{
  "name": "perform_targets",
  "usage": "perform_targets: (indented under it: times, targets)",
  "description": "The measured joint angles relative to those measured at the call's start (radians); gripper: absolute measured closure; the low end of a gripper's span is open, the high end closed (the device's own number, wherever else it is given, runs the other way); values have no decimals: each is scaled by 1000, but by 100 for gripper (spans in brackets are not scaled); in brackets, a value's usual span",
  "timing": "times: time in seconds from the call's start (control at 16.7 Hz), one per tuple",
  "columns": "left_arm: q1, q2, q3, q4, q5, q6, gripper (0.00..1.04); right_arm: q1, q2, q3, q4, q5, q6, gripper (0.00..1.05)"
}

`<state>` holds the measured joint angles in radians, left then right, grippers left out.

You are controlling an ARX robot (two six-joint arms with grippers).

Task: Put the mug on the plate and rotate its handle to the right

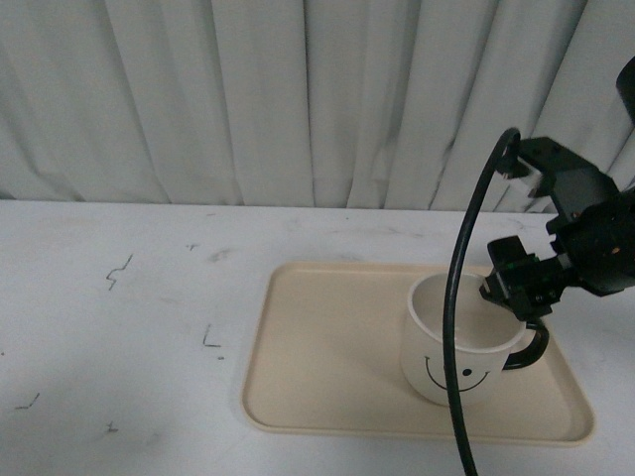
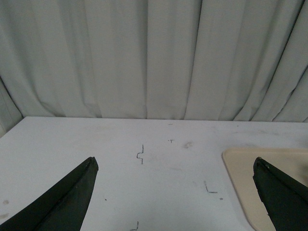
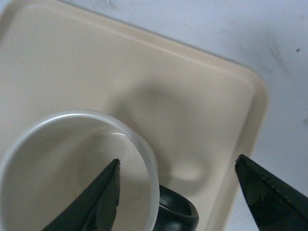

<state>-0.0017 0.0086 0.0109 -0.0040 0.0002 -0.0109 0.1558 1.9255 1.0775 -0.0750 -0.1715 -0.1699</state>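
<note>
Left gripper: we see it only in its own wrist view, fingers spread wide and empty, hovering over the bare white surface, well apart from the work.
Plate: the beige tray lies flat on the surface, right of centre in the front view.
Mug: it stands upright on the right half of the plate, smiley face turned toward us.
Handle: the black loop sticks out to the mug's right side.
Right gripper: it sits just above the mug's right rim, fingers wide apart, one inside the rim and one outside above the handle, gripping nothing.
Step in hand: we judge that placing is done and the handle already points right, so this is the release.
Next move: it calls for lifting the right gripper straight up without nudging the rim.
</note>
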Motion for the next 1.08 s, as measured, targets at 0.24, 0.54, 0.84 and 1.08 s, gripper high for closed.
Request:
perform_targets:
  times: [0.24, 0.54, 0.84, 1.08]
  targets:
    - [0, 0, 0, 0, 0, 0, 7, -61, -308, -177, 319, -56, 79, 7]
    - [2, 0, 0, 0, 0, 0, 7, -91, -671, -761, 1013, 232, 155, 94]
    - [2, 0, 0, 0, 0, 0, 7, -141, -732, -832, 997, 178, 155, 103]
    - [2, 0, 0, 0, 0, 0, 7, -161, -832, -887, 982, 176, 157, 103]
